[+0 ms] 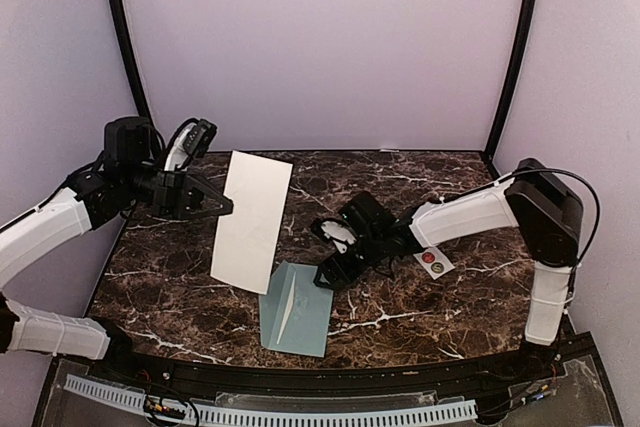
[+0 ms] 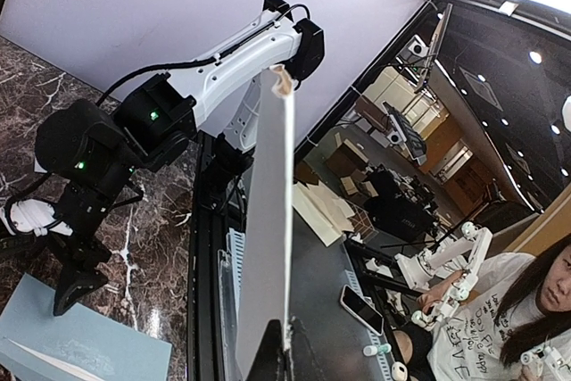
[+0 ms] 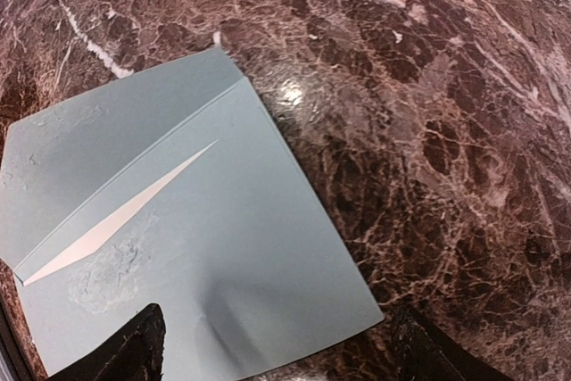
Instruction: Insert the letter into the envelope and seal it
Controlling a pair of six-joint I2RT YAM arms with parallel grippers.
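The pale teal envelope (image 1: 296, 309) lies flat near the front middle of the table, its flap partly lifted and showing a sliver of whitish inside (image 3: 116, 220). The letter (image 1: 250, 220) is a white sheet held up in the air by my left gripper (image 1: 222, 205), which is shut on its left edge; in the left wrist view the letter (image 2: 268, 220) shows edge-on, pinched between the fingers at my left gripper (image 2: 290, 354). My right gripper (image 1: 332, 272) is open just above the envelope's far right corner; in the right wrist view my right gripper (image 3: 277, 345) has its fingers spread over the envelope (image 3: 223, 256).
A small white strip with round stickers (image 1: 433, 261) lies on the marble table (image 1: 420, 317) right of the right gripper. Black frame posts stand at the back corners. A perforated white rail (image 1: 280, 412) runs along the front edge.
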